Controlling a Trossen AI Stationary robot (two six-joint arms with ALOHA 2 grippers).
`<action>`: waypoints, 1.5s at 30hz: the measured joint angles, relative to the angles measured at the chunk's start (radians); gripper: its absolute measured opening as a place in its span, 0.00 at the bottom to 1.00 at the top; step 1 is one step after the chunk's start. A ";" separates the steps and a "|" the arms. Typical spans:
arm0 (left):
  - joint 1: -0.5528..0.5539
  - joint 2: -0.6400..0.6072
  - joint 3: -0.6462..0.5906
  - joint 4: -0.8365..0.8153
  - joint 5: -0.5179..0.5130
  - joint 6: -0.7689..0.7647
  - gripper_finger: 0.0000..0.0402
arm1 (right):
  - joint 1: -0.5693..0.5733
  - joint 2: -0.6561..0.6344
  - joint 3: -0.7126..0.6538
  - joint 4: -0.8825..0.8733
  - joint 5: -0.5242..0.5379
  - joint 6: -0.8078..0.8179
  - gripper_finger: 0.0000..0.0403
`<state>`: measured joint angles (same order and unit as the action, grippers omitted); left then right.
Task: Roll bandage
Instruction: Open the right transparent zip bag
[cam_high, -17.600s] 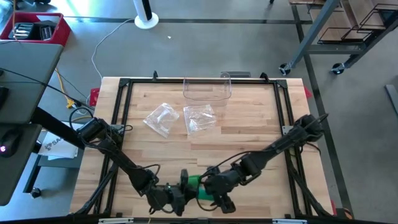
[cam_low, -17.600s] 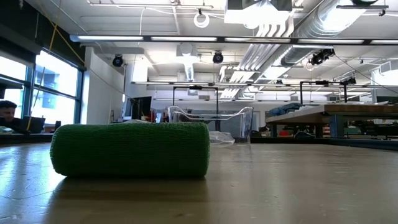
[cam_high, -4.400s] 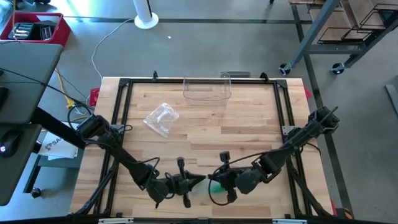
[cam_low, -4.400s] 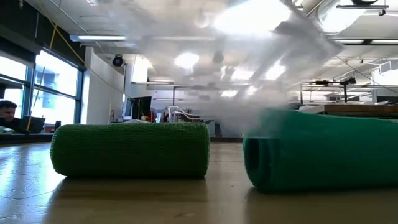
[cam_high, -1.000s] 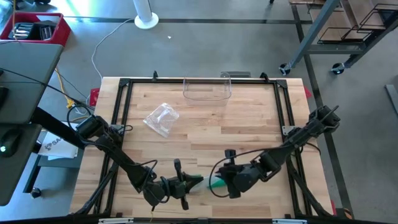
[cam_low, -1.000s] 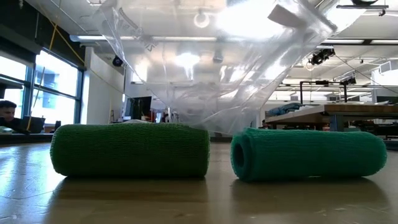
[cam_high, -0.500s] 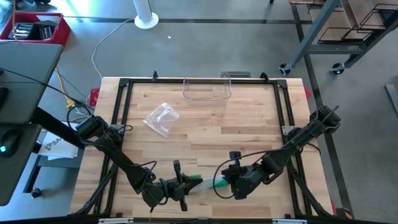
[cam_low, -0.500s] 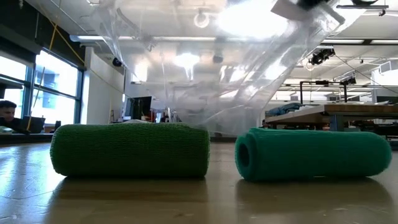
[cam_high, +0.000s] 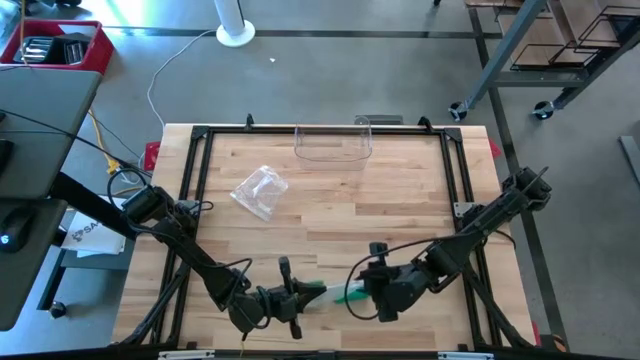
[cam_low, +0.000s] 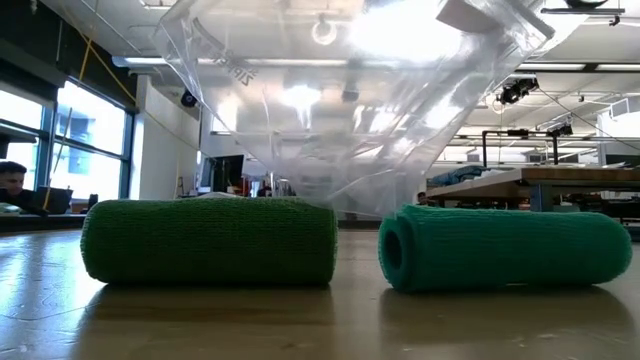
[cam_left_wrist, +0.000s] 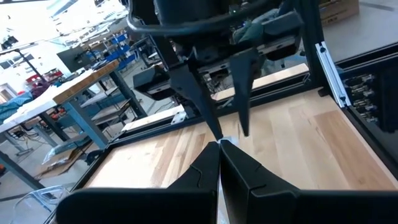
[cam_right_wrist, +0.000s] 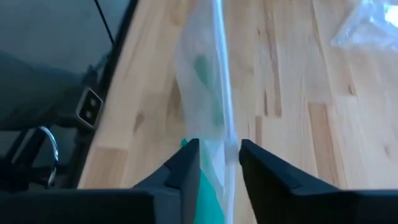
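Now the right gripper (cam_right_wrist: 216, 163) has let its fingers part around the clear bag (cam_low: 350, 110). Left gripper (cam_left_wrist: 219, 144) stays pinched on it. Lift slowly, so both green bandage rolls (cam_low: 505, 248) rest near the table's front edge.

Around your wooden table (cam_high: 400, 190) the floor (cam_high: 380, 80) is plain grey concrete, with a white cable (cam_high: 165, 75) trailing across it to a round white stand base (cam_high: 236, 33). At one far corner you have a red bin (cam_high: 75, 45) sitting on the floor beyond a dark desk (cam_high: 35, 110). Opposite it stands a wheeled metal rack (cam_high: 545, 55) (its casters show on the floor). Looking level across the table, you see a workshop hall: tall windows (cam_low: 70, 150) at one side, bright strip lights (cam_low: 300, 62) and silver ducts (cam_low: 440, 80) overhead, workbenches (cam_low: 540, 185) further back. A person (cam_low: 12, 185) sits by the windows.
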<state>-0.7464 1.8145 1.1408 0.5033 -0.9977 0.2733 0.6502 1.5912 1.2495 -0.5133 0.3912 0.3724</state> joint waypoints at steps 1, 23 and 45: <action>0.000 0.000 0.000 0.002 0.000 0.000 0.00 | 0.000 0.000 -0.001 0.019 0.000 -0.012 0.29; 0.000 -0.001 0.000 0.001 0.000 0.000 0.00 | -0.015 0.012 -0.003 -0.049 0.024 0.012 0.04; -0.001 -0.001 0.000 0.004 0.002 0.000 0.00 | -0.014 0.006 0.064 0.011 0.032 -0.084 0.27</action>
<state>-0.7475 1.8133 1.1408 0.5076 -0.9954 0.2732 0.6363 1.5974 1.3136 -0.5028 0.4234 0.2885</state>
